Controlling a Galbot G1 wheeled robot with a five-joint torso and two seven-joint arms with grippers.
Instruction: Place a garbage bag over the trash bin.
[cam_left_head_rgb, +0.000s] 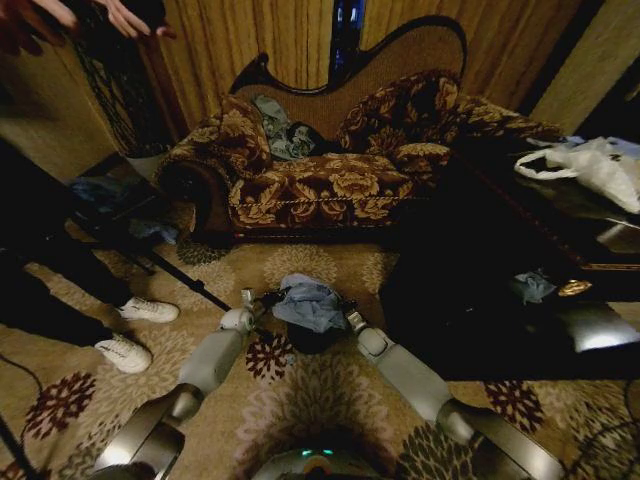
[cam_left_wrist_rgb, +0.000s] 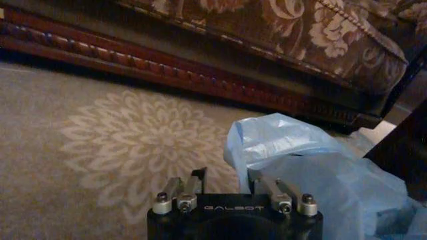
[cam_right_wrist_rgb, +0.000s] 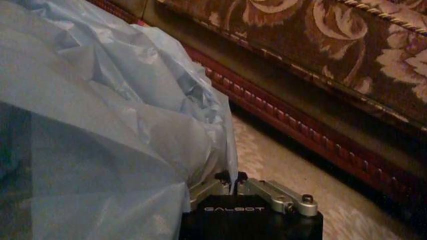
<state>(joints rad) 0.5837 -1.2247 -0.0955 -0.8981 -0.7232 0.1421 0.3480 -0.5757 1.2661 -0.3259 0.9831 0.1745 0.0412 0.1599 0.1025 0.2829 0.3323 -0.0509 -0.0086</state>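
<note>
Two grippers flank the trash bin near the sofa: the right gripper pinches the garbage bag draped over the bin, the left gripper spread empty beside it; best pull evenly outward and down.

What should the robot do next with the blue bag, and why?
Probably tug the bag down on the right side. It sits bunched on top of the bin, whose black wall shows below. The right pincer is shut on the film; the left pincer is open beside it.
</note>
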